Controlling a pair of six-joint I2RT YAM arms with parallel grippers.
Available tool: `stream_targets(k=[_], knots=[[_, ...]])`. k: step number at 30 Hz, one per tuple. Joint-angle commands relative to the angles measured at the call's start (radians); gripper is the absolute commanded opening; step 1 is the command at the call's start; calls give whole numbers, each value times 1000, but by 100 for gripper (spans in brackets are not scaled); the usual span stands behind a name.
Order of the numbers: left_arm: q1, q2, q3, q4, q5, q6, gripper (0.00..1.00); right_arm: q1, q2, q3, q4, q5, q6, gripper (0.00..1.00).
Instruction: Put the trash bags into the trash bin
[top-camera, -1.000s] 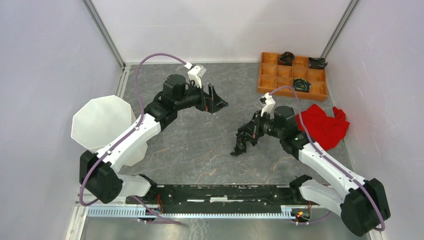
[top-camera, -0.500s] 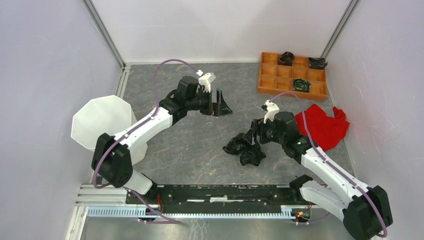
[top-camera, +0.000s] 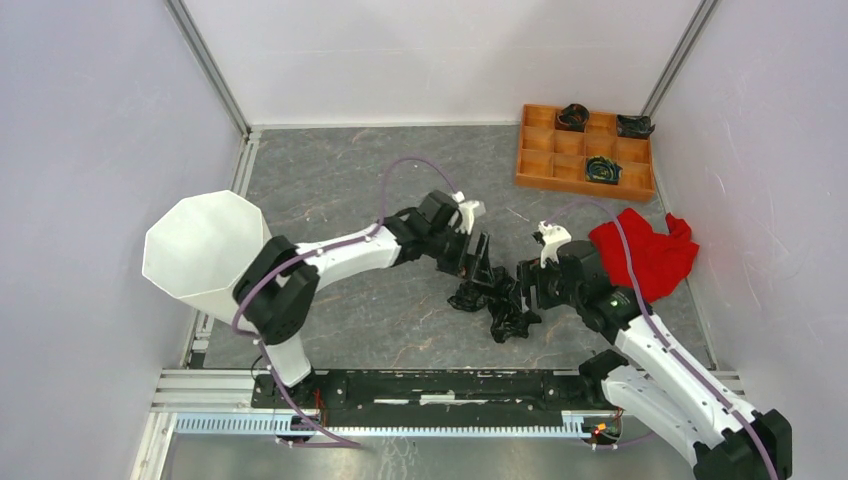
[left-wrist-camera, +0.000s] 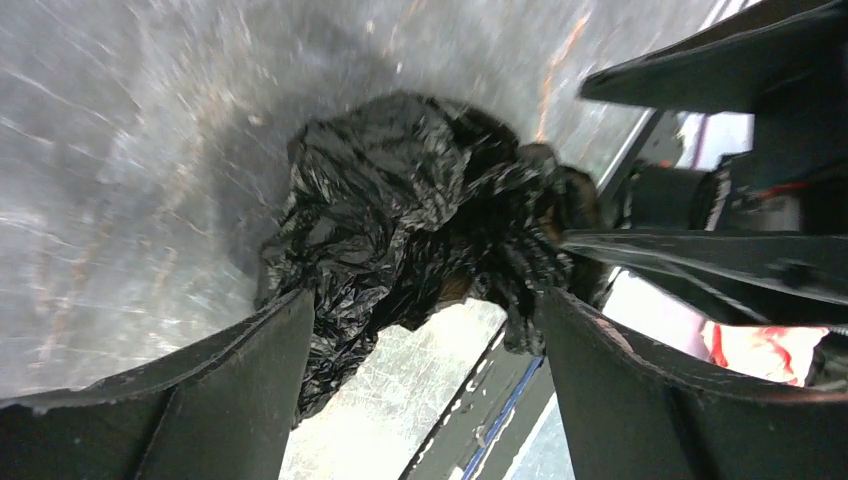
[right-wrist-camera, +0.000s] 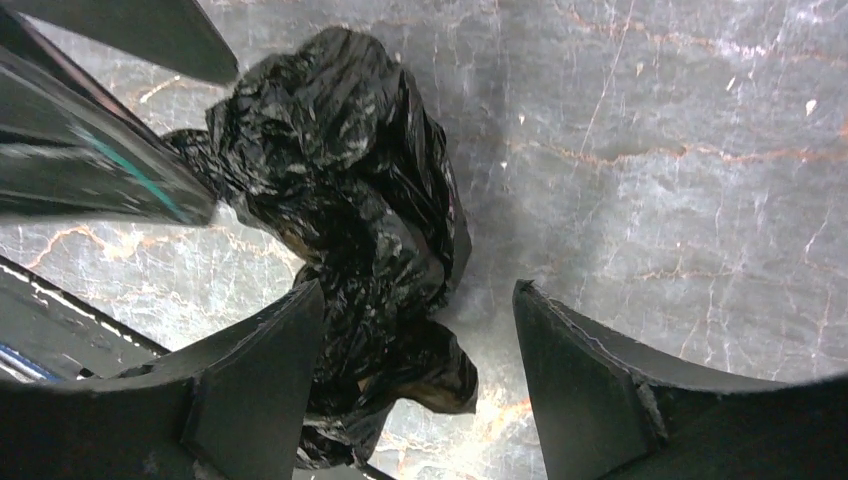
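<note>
One crumpled trash bag lying far-left to near-right

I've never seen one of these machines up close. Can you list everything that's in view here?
trash bag: one, glossy black, crumpled on the table, middle right
bin: one, white, left edge of the table
tray: one, orange, compartmented, far right corner
small dark items: three, mostly black, each in its own tray compartment
cloth: one, red, bunched, right side, nearer than the tray
table: one, grey marbled, under everything
arms: two, white and black with purple cables; left arm and right arm both reach to the bag
left pincer: one, black, open, bag between its fingers
right pincer: one, black, open, at the bag's right side
</note>
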Motion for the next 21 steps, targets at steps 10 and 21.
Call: stream_targets(k=[10,21], knots=[[-64,137,44,-36,-71,-48,54,2,-112,-107,-103,-113,62,89],[-52,-75,34,-25,-222,40,5,1,-89,-255,140,-186,154,81]])
